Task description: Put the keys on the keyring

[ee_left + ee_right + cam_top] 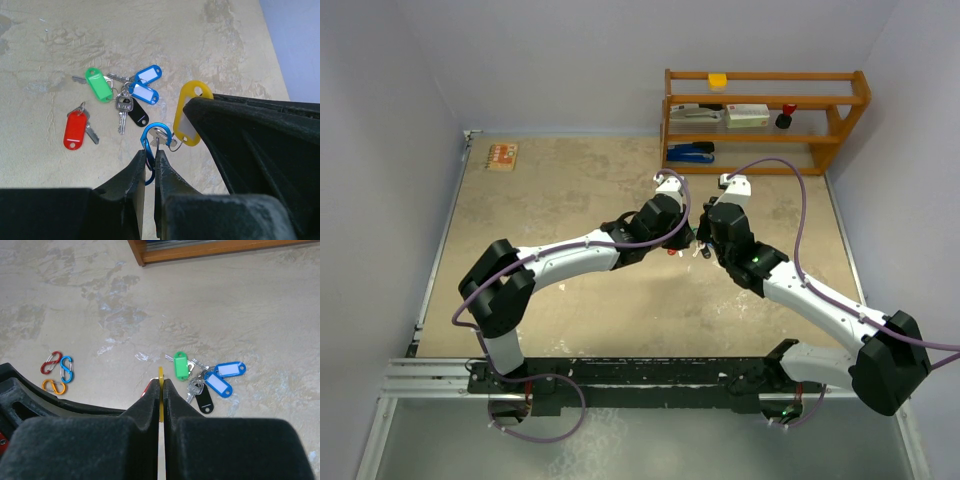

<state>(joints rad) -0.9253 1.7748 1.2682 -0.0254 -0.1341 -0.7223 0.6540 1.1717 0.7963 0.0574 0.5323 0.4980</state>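
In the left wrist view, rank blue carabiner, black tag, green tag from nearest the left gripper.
1. blue carabiner: held in the left gripper.
2. black tag: just ahead, slightly left.
3. green tag: farthest, ahead and left.

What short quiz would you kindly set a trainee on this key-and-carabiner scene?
1. True or false: the left end effector is shut on the blue carabiner.
2. What colour is the tag gripped by the right end effector? A purple, B yellow, C white.
3. Fill in: ___ blue tags lie on the table.
Key: 1 true; 2 B; 3 two.
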